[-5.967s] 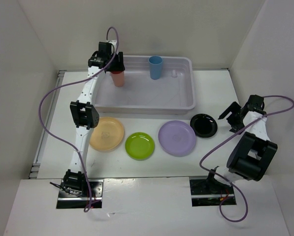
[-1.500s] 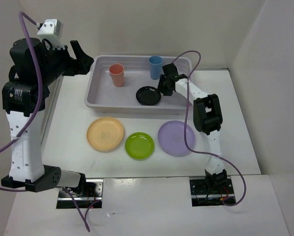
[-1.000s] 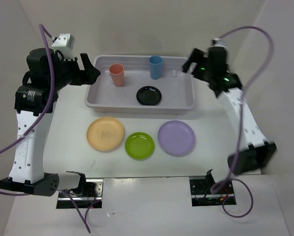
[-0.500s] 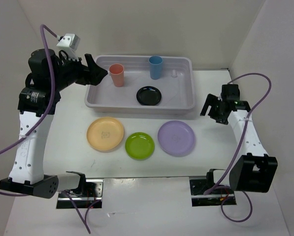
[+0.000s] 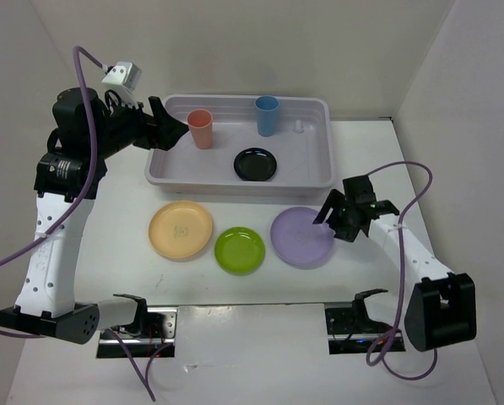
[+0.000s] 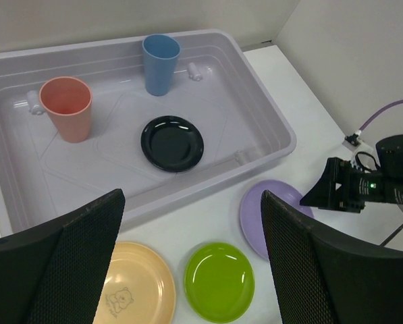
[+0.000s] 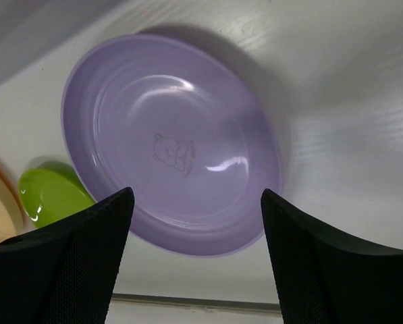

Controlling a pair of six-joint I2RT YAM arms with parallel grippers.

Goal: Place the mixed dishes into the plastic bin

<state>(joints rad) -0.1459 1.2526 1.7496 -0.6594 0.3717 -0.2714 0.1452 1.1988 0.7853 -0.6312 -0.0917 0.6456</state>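
Observation:
The plastic bin [image 5: 306, 157] holds a coral-red cup [image 5: 201, 129], a blue cup [image 5: 267, 115] and a small black plate [image 5: 256, 164]. In front of it on the table lie a pale orange plate [image 5: 181, 229], a lime green plate [image 5: 240, 251] and a lilac plate [image 5: 300, 238]. My right gripper [image 5: 336, 221] is open and low at the lilac plate's right edge. In the right wrist view the lilac plate [image 7: 171, 142] fills the space between and beyond the open jaws. My left gripper [image 5: 169, 131] hangs open and empty, high over the bin's left end.
White walls close in the table on the left, back and right. A purple cable [image 5: 399, 181] loops above the right arm. The left wrist view looks down on the bin rim [image 6: 272, 121], all three table plates and the right gripper [image 6: 329, 192].
My right gripper has swung from the bin's right end down and left to the lilac plate's edge. The left arm has risen high. The black plate has moved from the table into the bin; the other dishes have not moved.

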